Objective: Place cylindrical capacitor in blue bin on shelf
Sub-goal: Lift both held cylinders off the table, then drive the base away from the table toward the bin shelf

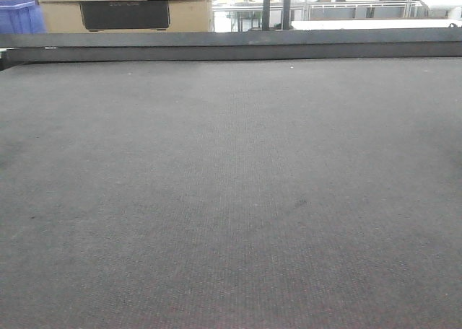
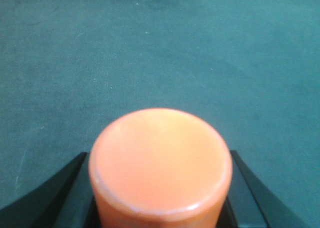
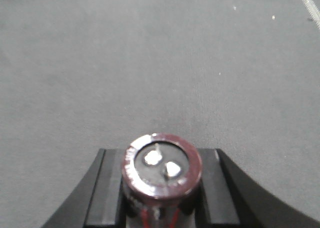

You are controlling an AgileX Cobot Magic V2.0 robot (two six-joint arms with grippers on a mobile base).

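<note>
**A:** What takes up most of the front view?

**B:** The surface (image 1: 231, 199). It is a dark grey, finely woven mat that runs back to a dark rail (image 1: 231, 46) along its far edge. Neither arm shows in that view.

**A:** Is there anything past the far edge?

**B:** A cardboard box (image 1: 123, 4) stands beyond the far left corner, with a dark panel on its front. A blue crate (image 1: 16, 17) sits just left of it, cut off by the frame.

**A:** What about the left claw?

**B:** The left claw (image 2: 159, 188) is pinching an orange cylinder (image 2: 160, 163). Its black fingers (image 2: 55, 198) press in on both sides. The cylinder's flat, pale orange top faces the wrist camera, and there is mat behind it. I cannot tell which part of the surface that is.

**A:** And the right one?

**B:** The right claw (image 3: 160, 188) is closed on the capacitor (image 3: 161, 168), with a black finger tight against each flank.

**A:** So where is the capacitor?

**B:** It is in that right claw, held upright between the fingers, with grey mat beyond it. I cannot tell whether it touches the mat or which edge it is near.

**A:** What does it look like?

**B:** It has a dark body with a maroon rim around a black top. Two silvery pins (image 3: 151, 158) stand out of the top, side by side.
</note>
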